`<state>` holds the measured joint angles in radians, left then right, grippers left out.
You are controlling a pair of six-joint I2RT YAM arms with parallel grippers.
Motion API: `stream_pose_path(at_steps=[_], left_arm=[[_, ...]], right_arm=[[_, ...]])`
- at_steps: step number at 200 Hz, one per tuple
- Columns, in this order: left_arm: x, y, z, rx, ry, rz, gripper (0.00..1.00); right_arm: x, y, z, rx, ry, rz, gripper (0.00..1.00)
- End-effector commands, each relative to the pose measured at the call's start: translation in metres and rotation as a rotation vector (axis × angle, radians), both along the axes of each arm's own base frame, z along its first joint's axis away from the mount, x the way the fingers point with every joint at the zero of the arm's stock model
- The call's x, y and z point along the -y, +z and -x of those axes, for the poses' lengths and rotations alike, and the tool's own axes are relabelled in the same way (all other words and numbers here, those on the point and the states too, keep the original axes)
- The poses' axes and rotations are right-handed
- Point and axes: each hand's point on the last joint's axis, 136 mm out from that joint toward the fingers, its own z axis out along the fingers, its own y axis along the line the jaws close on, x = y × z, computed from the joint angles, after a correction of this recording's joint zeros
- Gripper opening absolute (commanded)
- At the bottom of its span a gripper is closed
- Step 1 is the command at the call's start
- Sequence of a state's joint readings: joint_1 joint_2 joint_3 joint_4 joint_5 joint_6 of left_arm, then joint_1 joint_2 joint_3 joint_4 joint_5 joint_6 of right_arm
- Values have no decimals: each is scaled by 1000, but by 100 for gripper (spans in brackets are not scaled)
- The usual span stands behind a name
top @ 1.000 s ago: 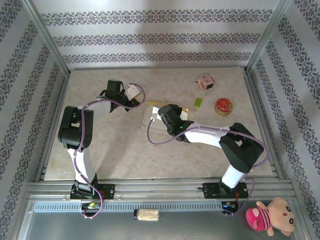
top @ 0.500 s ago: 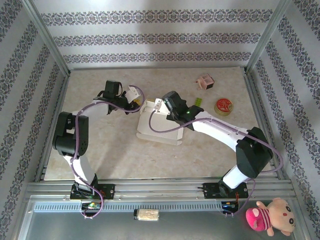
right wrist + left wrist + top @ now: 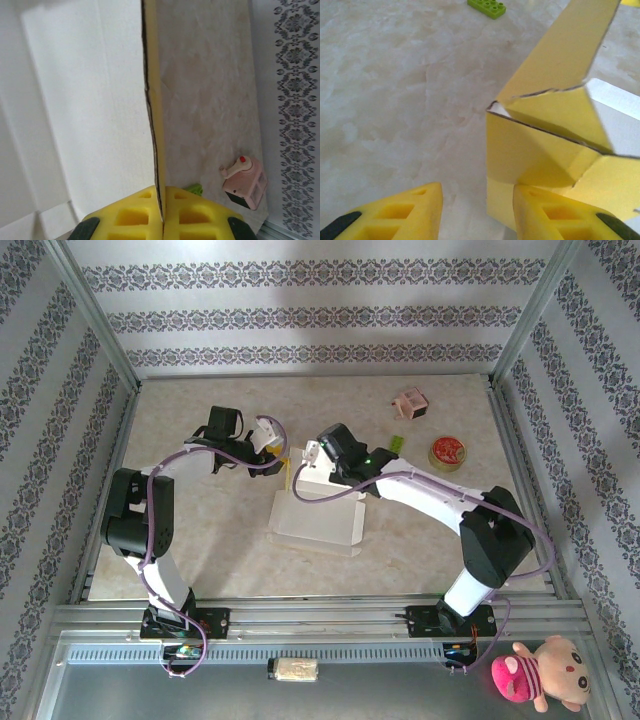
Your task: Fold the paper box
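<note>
Right gripper (image 3: pixel 162 212): closed tight, its two yellow fingers pinching the thin edge of an upright panel of the paper box (image 3: pixel 90 110), white on one face and yellow on the other.
Left gripper (image 3: pixel 477 196): jaws apart, holding nothing. One yellow finger (image 3: pixel 555 210) sits just beside a folded yellow corner of the box; whether it touches, I cannot tell.
Box position: in the top view the paper box (image 3: pixel 315 515) lies mid-table (image 3: pixel 220 530), white inside facing up, flaps raised at its far edge.
Green brick (image 3: pixel 397 444): beyond the box, towards the right.
Pink item (image 3: pixel 410 403): farther beyond the box than the brick.
Red round tin (image 3: pixel 447 452): right of the box, well apart.
</note>
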<state>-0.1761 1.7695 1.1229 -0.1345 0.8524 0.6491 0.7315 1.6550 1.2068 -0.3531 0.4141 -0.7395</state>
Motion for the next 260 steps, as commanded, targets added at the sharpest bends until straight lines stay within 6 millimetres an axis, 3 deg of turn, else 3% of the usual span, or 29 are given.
stream_pose_path(at_steps=[1, 36, 127, 163, 260], left_arm=[[12, 1, 13, -28, -55, 29, 42], [13, -5, 22, -53, -77, -14, 43], [24, -27, 30, -199, -76, -137, 46], [28, -25, 32, -337, -18, -95, 52], [36, -22, 56, -530, 23, -3, 54]], right_arm=[[-2, -20, 0, 17, 9, 56, 0], [3, -30, -6, 79, 12, 123, 0], [-4, -26, -7, 169, 33, 143, 1], [-4, -27, -6, 167, 33, 142, 1], [-3, -27, -8, 169, 30, 152, 1]])
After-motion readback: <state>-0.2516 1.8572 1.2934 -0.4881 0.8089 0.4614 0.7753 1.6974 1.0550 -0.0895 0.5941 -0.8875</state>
